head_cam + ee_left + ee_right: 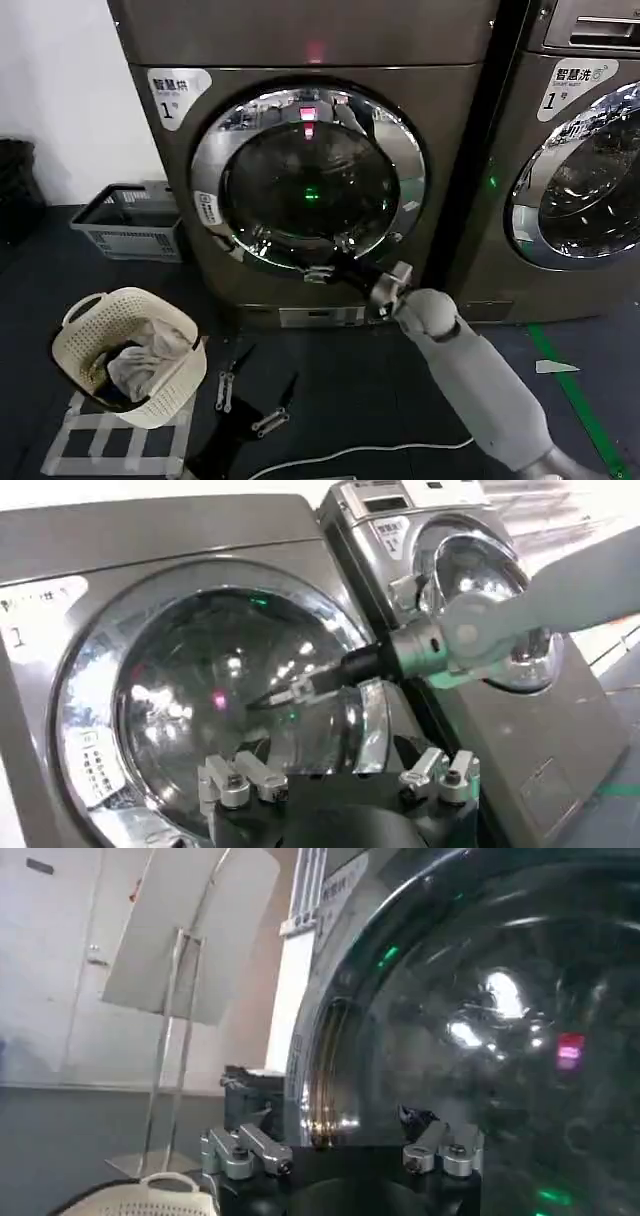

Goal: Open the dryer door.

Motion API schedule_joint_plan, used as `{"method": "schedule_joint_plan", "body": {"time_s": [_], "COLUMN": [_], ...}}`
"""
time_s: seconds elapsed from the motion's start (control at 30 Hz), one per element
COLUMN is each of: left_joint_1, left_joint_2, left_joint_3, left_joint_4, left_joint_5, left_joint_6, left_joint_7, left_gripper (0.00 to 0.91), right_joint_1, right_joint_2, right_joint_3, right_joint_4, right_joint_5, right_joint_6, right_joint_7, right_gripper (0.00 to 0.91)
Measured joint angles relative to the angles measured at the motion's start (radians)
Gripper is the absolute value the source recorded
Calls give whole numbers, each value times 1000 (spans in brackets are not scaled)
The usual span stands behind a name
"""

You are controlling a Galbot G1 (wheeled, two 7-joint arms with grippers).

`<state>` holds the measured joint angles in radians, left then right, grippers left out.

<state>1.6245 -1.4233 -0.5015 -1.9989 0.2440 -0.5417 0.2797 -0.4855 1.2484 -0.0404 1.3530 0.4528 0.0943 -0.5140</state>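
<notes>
Dryer door [308,180] sat shut mid-frame in the head view, the right gripper [322,272] at its lower rim; whether its jaws gripped I couldn't tell. Left wrist view: left gripper [338,778] wide, unused. A steady outward pull along the hinge arc would serve.

white laundry basket [125,350] floor left | grey crate [130,222] by wall | second machine [570,160] right

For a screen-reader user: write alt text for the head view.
The right gripper reaches the lower rim of the closed dryer door. The left gripper hangs low over the dark floor, beside a laundry basket holding clothes.
</notes>
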Motion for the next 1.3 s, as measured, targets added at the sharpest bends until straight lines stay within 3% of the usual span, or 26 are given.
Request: {"method": "schedule_joint_plan", "body": {"time_s": [1.3], "left_joint_1": [-9], "left_joint_2": [-11], "left_joint_3": [0], "left_joint_4": [0], "left_joint_5": [-7], "left_joint_6": [1], "left_joint_7": [3], "left_gripper": [907], "right_joint_1": [139], "right_joint_2": [221], "right_joint_3": [-48], "right_joint_4": [-289], "right_joint_5": [-134], "right_joint_6": [41], "right_joint_7": [59], "right_gripper": [907]}}
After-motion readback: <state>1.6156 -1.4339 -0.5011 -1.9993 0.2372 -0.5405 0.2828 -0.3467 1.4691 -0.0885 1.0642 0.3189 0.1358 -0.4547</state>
